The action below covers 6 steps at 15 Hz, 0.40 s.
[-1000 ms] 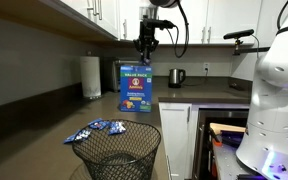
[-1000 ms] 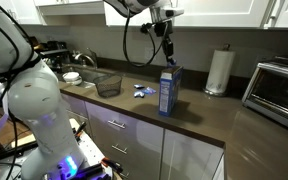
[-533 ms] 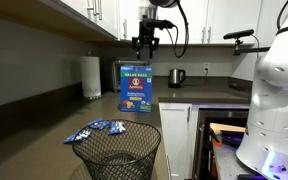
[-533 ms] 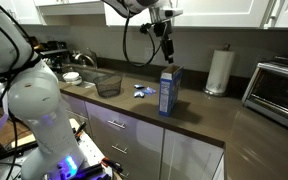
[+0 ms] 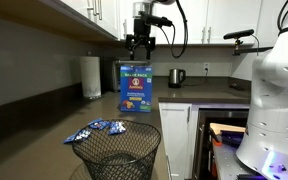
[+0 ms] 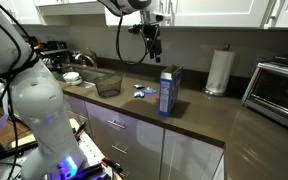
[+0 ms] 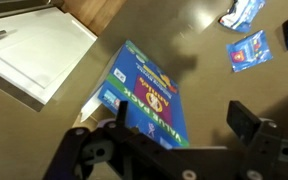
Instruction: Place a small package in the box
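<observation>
Apparently past the drop: the pincer [image 5: 137, 43] hangs above the box [image 5: 136, 90], its jaws spread and, in the wrist view, nothing between its fingers [image 7: 246, 124]. The box stands upright on the bench [image 6: 199, 110], near the counter edge. Whether a small package now lies inside cannot be told, since the wrist view shows the printed front of the box [image 7: 144, 95] rather than its interior. Several small packages [image 5: 96, 128] lie on the bench beside the wire basket [image 5: 117, 152], well apart from the box; the wrist view shows three [image 7: 250, 50]. Compared with half a second earlier, the pincer has shifted sideways off the carton's top in both exterior views; box and loose packets are unmoved.
</observation>
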### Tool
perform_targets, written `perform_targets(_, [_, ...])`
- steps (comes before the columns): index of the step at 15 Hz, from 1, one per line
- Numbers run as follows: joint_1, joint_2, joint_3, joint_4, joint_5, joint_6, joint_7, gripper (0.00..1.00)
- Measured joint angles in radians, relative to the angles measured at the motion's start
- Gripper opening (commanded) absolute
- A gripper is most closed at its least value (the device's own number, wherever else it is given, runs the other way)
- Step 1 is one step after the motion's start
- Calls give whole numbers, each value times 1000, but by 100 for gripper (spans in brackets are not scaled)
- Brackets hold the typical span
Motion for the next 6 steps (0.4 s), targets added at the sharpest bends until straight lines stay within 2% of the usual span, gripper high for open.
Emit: perform_targets(6, [66, -52, 11, -30, 74, -163, -151, 100])
